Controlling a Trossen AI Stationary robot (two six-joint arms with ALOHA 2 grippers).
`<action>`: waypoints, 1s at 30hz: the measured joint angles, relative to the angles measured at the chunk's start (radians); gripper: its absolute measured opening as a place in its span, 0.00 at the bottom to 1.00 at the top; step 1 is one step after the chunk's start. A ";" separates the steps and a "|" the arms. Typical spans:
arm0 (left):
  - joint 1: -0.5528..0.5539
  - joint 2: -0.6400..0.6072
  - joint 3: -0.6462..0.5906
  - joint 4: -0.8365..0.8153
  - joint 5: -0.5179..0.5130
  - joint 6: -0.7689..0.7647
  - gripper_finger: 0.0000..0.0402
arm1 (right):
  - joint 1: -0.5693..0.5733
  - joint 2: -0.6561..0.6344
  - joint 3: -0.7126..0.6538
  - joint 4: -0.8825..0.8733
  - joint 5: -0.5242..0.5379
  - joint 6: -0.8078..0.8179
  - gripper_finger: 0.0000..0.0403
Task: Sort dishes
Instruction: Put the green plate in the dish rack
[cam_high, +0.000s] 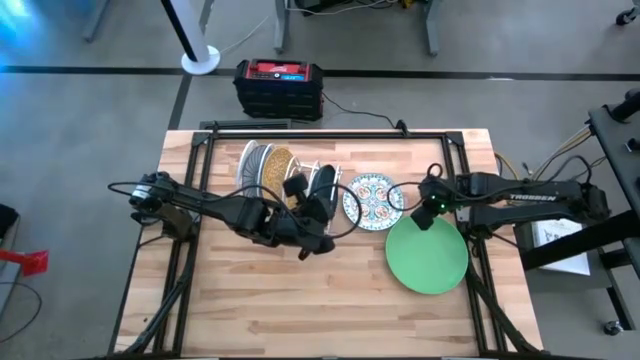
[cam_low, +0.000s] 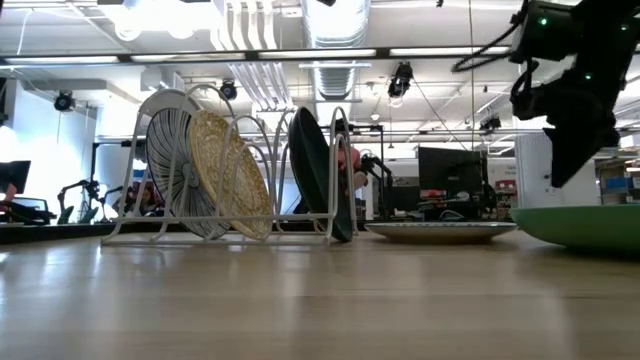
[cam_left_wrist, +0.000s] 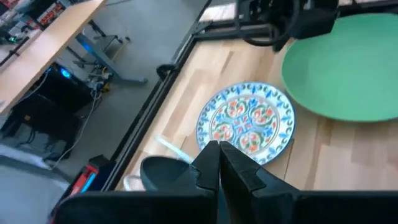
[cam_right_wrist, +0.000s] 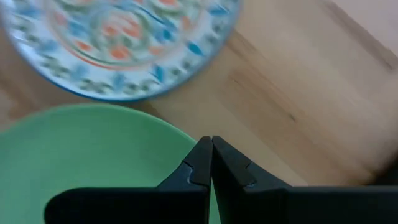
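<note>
While both arms are hovering over table with nothing held, sorting is sitting part done.

Left gripper (cam_high: 322, 243) pinched tight, empty, hanging just beside white wire rack (cam_high: 262, 150), pointing toward floral plate (cam_high: 373, 201).

Right gripper (cam_high: 424, 219) also pinched tight, empty, sitting above near edge of light green plate (cam_high: 427, 257).

Yellow speckled plate (cam_low: 232, 174) and dark teal plate (cam_low: 311, 171) standing upright in rack slots, likely so they store on edge.

Floral and green plates lying flat on wood, edges near or just overlapping; likely awaiting racking.
</note>
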 joint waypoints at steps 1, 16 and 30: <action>0.000 0.000 0.000 -0.015 -0.008 -0.012 0.00 | 0.005 0.006 0.000 -0.019 0.010 0.014 0.00; -0.003 -0.013 0.000 -0.407 -0.180 -0.408 0.00 | 0.010 0.026 0.000 -0.024 0.012 0.031 0.00; -0.037 -0.041 0.000 -0.704 -0.120 -0.485 0.00 | 0.010 0.059 0.001 0.121 0.011 -0.060 0.00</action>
